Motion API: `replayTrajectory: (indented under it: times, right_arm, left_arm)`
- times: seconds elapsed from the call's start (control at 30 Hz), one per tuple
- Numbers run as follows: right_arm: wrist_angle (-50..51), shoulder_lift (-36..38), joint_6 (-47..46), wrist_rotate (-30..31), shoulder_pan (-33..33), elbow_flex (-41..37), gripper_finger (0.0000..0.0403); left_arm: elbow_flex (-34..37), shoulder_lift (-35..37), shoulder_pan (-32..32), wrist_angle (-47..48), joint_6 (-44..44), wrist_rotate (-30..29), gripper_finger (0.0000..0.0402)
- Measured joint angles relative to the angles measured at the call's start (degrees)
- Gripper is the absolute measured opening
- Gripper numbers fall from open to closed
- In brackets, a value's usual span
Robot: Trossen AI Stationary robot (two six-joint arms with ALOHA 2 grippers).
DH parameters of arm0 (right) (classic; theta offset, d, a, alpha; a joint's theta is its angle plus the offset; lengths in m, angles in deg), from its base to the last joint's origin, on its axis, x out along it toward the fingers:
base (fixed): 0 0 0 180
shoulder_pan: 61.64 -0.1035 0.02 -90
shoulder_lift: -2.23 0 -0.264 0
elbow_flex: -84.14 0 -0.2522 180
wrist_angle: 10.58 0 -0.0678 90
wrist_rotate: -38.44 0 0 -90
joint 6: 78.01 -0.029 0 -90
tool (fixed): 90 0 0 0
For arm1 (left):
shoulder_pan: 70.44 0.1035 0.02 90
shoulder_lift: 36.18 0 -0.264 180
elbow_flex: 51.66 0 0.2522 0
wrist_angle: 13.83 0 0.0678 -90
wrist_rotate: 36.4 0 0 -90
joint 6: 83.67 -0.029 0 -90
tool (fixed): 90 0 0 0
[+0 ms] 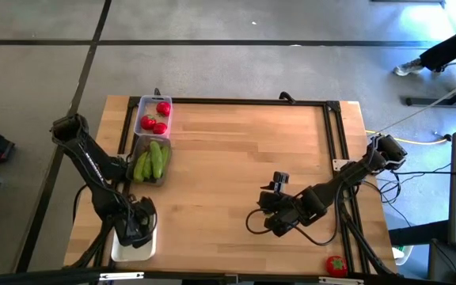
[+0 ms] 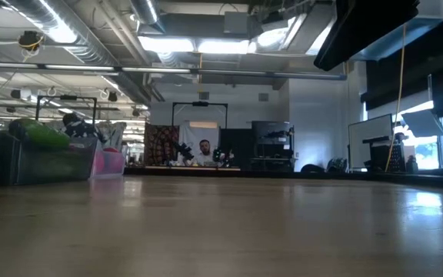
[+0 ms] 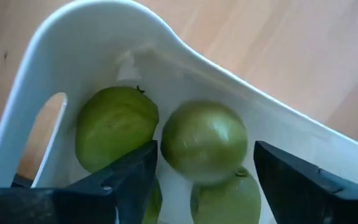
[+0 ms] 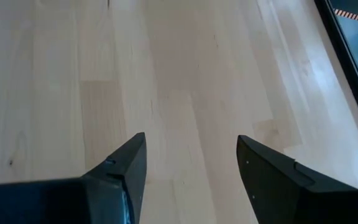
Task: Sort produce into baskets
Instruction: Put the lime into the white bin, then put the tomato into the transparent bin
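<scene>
The left gripper [image 3: 205, 168] hangs inside the white bin [image 1: 133, 244] at the near left corner of the table [image 1: 236, 150]. Its fingers [image 3: 126, 177] are spread, and a lime [image 3: 204, 143] sits between them; whether either finger touches it cannot be told. A second lime [image 3: 115, 124] lies just beside it against the bin's wall, and a third lime [image 3: 229, 199] shows partly below it.

The right gripper [image 4: 191, 165] is low over bare wood on the right half of the table, its fingers [image 4: 124, 163] partly open with nothing between them. In the high view it sits at [image 1: 274, 207], pointing toward the table's middle.

Along the table's left edge, farther from the white bin, stand two clear bins end to end. The nearer clear bin [image 1: 161, 179] holds long green cucumbers [image 1: 152, 161]. The farther clear bin [image 1: 142, 103] holds red tomatoes [image 1: 157, 119]. One more tomato [image 1: 336, 265], red with a green top, lies by itself at the table's near right corner, apart from all three bins and near the right arm's base.

In the low view, the cucumbers [image 2: 41, 135] show inside their bin at the left.
</scene>
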Motion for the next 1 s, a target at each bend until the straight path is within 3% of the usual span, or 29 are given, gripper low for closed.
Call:
replayTrajectory:
  times: [0.3, 0.53, 0.83, 1.0]
  right_arm:
    - [0.62, 0.00, 0.02, -3.50, -0.04, 0.30, 0.0209]
    - [3.49, 0.96, -2.78, -16.77, -0.25, 1.05, 0.0209]
    - [13.64, 1.86, -17.09, -28.22, -8.14, 1.12, 0.0209]
    - [15.53, 1.86, -29.67, -34.00, -13.61, 1.11, 0.0209]
  left_arm:
    - [-3.73, 3.30, 2.04, 0.20, -5.29, -0.89, 0.0258]
    - [-4.60, 7.32, 4.89, -2.74, -13.85, -13.07, 0.0255]
    - [-4.60, 7.33, 11.81, -11.35, -32.28, -23.11, 0.0255]
    - [-4.60, 7.28, 16.02, -17.15, -43.23, -23.85, 0.0255]
